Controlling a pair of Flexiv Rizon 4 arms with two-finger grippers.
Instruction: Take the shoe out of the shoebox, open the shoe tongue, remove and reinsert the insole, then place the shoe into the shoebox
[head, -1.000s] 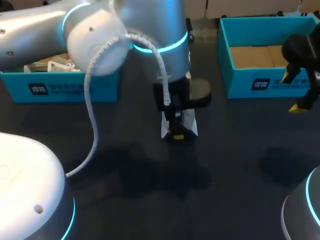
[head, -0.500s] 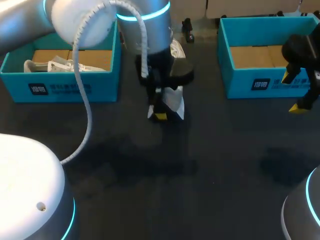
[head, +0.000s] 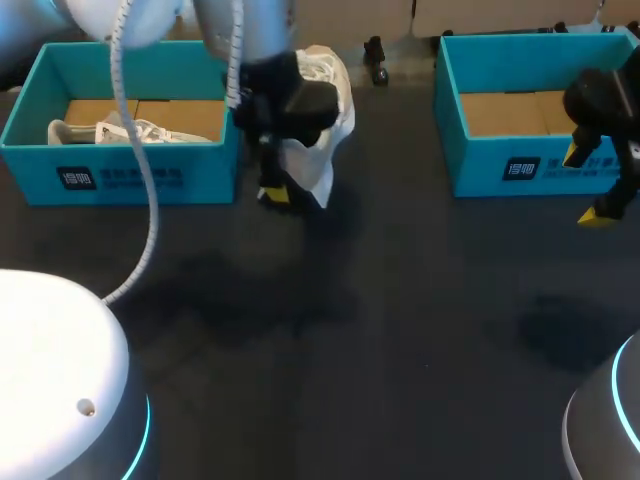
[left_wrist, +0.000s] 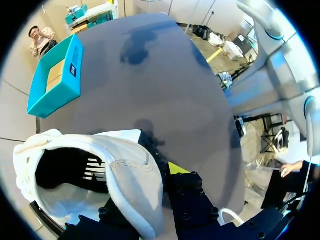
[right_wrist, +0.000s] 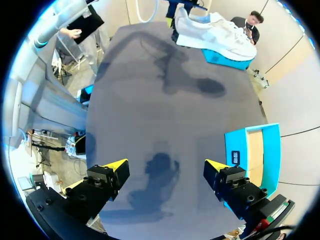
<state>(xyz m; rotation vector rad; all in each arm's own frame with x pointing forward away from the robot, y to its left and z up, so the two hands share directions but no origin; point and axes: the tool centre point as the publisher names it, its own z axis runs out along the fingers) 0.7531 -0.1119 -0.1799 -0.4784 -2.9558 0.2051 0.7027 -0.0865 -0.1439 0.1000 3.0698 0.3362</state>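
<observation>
A white shoe (head: 327, 118) hangs above the table beside the left teal shoebox (head: 120, 178), toe pointing toward the back. My left gripper (head: 275, 193) is shut on its heel collar. In the left wrist view the shoe (left_wrist: 115, 175) shows its dark inside, with one yellow fingertip (left_wrist: 175, 168) outside its wall and the other finger hidden. My right gripper (head: 591, 185) hangs open and holds nothing, in front of the right teal shoebox (head: 520, 165). From the right wrist view the shoe (right_wrist: 215, 31) is far ahead of the open right gripper (right_wrist: 166, 167).
The left shoebox holds another white shoe (head: 110, 130) with loose laces. The right shoebox (right_wrist: 255, 147) shows only a cardboard floor. The dark table (head: 400, 330) stretches between the boxes, with my arms' white bases at its near corners.
My left arm has carried the shoe to the left and toward the back, from the table's middle to beside the left shoebox. The right arm has kept still.
</observation>
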